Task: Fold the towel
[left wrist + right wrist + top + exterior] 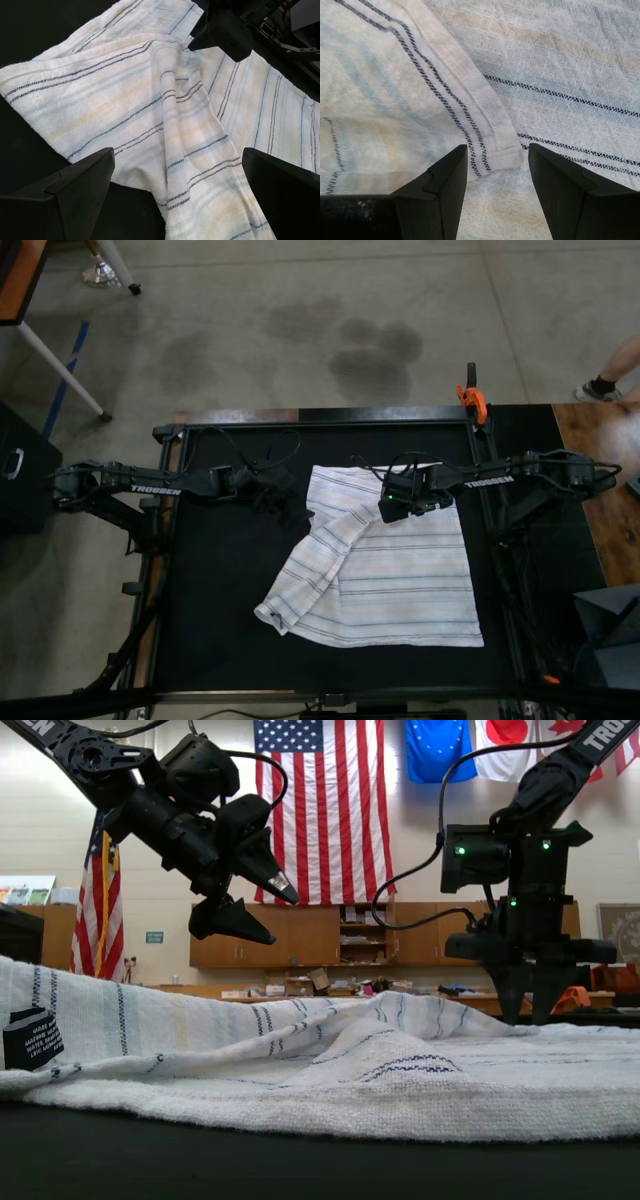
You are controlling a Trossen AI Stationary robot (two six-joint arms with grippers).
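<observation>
Towel (pixel 400 575) lies half folded on the black bench (pixel 220 580). The right gripper (pixel 497 160) hangs with jaws open right over a folded corner; the left gripper (pixel 177 187), open too, is lifted off to the top view's left.

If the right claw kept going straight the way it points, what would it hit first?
Most likely the towel: the right gripper points down with open jaws astride a folded hemmed corner. How far above it hangs is unclear.
</observation>
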